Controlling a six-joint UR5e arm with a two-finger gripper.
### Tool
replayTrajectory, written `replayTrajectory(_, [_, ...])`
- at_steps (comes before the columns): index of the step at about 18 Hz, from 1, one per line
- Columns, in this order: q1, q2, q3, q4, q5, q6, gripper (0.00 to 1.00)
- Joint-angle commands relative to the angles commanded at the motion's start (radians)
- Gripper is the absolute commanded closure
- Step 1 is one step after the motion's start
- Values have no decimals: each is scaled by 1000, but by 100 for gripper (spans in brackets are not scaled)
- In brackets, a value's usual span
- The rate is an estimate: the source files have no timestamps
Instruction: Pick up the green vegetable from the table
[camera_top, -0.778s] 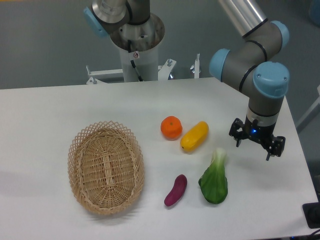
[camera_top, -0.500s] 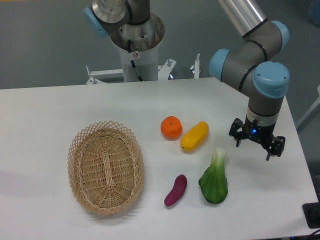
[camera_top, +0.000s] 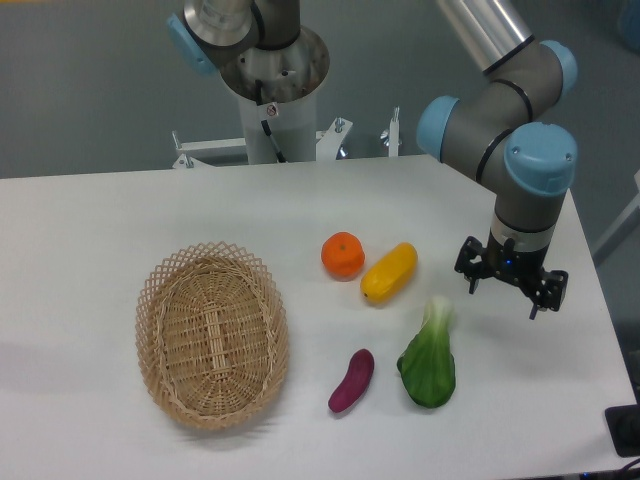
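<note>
The green vegetable (camera_top: 429, 360) lies on the white table (camera_top: 90, 240) at the front right, its dark leaf toward the front edge and its pale stem pointing back. My gripper (camera_top: 511, 293) hangs above the table, up and to the right of the stem and apart from it. Its two fingers stand spread, open, with nothing between them.
A purple eggplant (camera_top: 351, 380) lies just left of the vegetable. A yellow fruit (camera_top: 389, 271) and an orange (camera_top: 343, 255) sit behind it. A wicker basket (camera_top: 212, 333) stands at the front left. The robot base (camera_top: 272, 85) rises at the table's back edge.
The gripper has shifted very slightly to the left. Nothing on the table has moved.
</note>
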Motion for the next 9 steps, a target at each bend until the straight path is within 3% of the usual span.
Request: replayTrajectory(9, [-31, -2, -90, 15, 9, -37, 0])
